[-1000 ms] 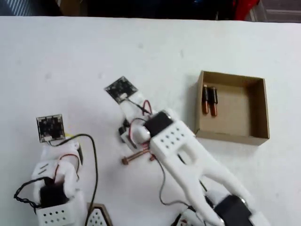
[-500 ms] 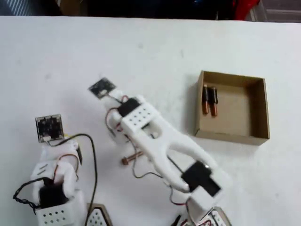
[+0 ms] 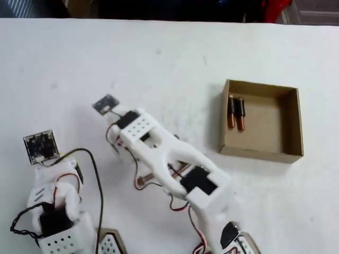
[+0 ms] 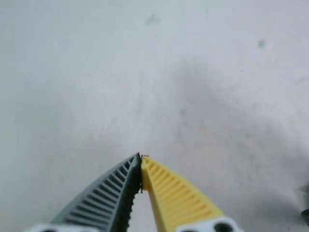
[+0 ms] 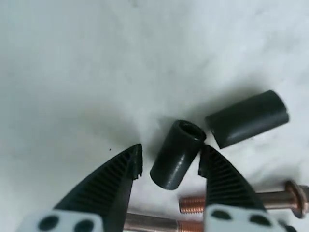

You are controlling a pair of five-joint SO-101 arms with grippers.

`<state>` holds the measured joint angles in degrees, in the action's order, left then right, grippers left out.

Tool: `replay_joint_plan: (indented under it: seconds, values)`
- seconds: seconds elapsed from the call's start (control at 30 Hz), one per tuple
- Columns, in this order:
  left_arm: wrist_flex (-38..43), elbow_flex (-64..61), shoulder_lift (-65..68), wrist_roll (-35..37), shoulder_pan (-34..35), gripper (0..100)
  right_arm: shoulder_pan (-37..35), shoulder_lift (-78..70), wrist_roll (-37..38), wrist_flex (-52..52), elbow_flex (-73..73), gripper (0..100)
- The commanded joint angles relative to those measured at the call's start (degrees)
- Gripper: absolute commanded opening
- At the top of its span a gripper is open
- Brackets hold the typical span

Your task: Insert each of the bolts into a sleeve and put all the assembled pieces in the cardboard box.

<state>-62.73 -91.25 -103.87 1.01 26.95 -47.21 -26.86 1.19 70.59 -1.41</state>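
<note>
In the right wrist view my right gripper is open, its black fingers on either side of a short black sleeve lying on the white table, small gaps showing on both sides. A second black sleeve lies just beyond. Two copper bolts lie close to the gripper's base. From above, the right arm stretches toward the table's centre-left, over a bolt. My left gripper is shut, grey and yellow fingers together, over bare table.
The cardboard box stands at the right with two assembled pieces lying against its left wall. The left arm sits at the front left corner, a black cable looping beside it.
The right arm has swung left, away from the box, stretching past the bolt. The left arm's wrist has shifted slightly left.
</note>
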Motion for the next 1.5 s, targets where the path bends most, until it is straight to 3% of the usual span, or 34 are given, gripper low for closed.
replay_joint_plan:
  seconds: [0.0,0.23,0.7,1.13,1.47]
  values:
    - [1.9,3.0,-0.4,-0.4,0.7,2,0.0,-0.7,-0.6,-0.7,-2.4,18.0]
    - [1.9,2.8,-0.4,-0.4,0.7,2,1.4,-1.0,-0.4,-0.7,-2.4,2.8]
    - [1.8,2.7,-0.4,-0.4,0.7,2,3.2,0.5,-0.4,-0.2,-2.4,4.9]
    - [1.6,2.6,-0.4,-0.4,0.5,2,3.6,29.4,-0.4,13.1,-2.1,4.9]
    - [3.0,0.9,-0.4,-0.4,-0.5,2,13.9,48.6,-0.4,20.0,-2.0,4.9]
